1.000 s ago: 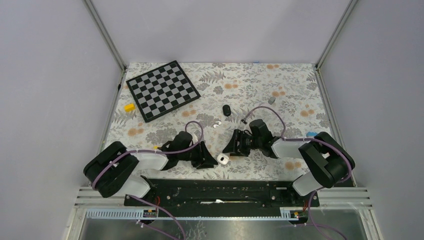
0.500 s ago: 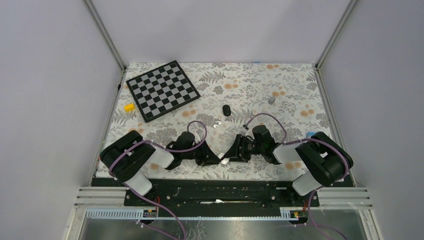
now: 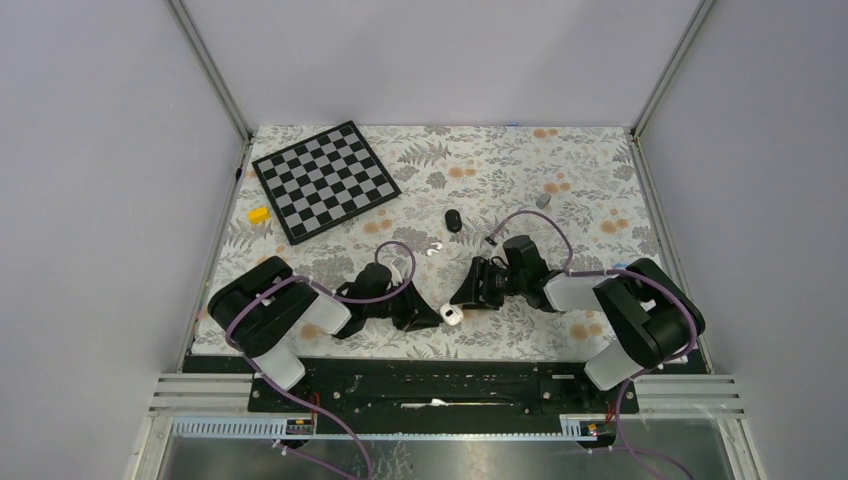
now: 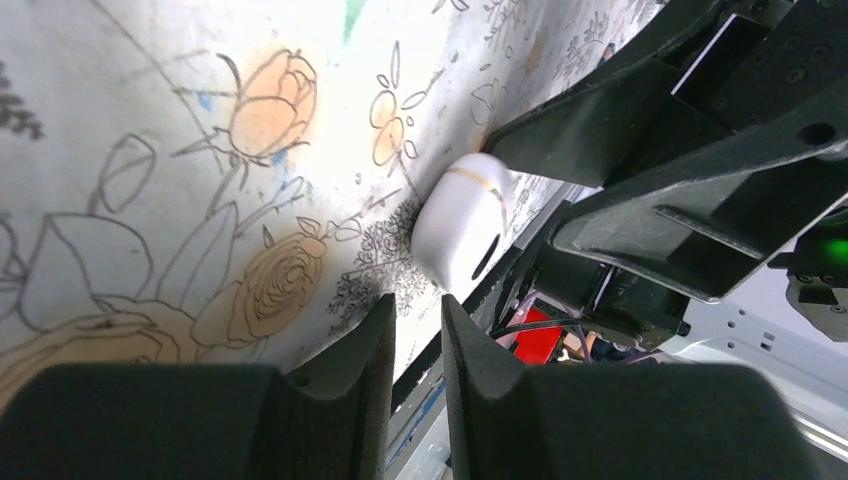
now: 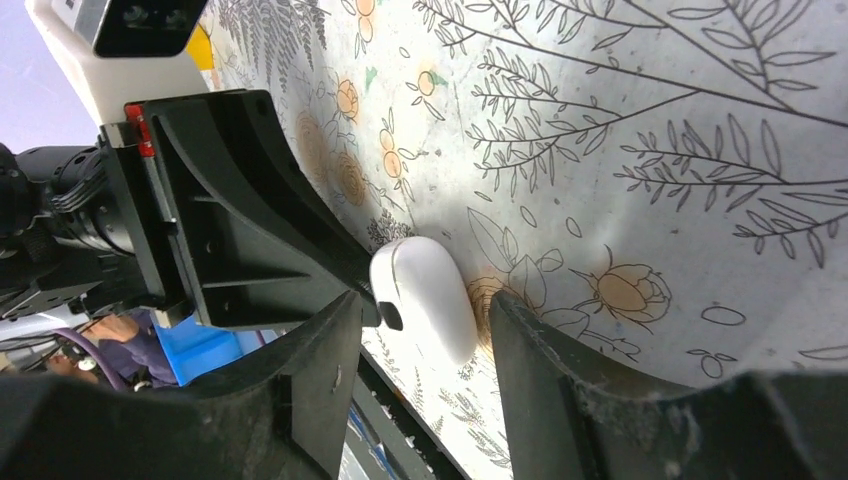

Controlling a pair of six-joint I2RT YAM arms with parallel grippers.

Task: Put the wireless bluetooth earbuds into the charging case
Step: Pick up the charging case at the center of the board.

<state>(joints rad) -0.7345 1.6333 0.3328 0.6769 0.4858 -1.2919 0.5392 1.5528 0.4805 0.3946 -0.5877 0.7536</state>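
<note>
Charging case (image 5: 420,292) flat, lengthwise toward right hand (image 3: 466,297)

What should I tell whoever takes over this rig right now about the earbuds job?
Left gripper: nearly shut, empty, tips just short of the charging case.
Right gripper: open, a finger on either side of the case, apparently not clamping it.
Case: between the two grippers, lid looks closed.
Earbuds: on the table, a little behind the case.
Done: nothing inserted.
Left: open the case, find and seat both buds.
</note>
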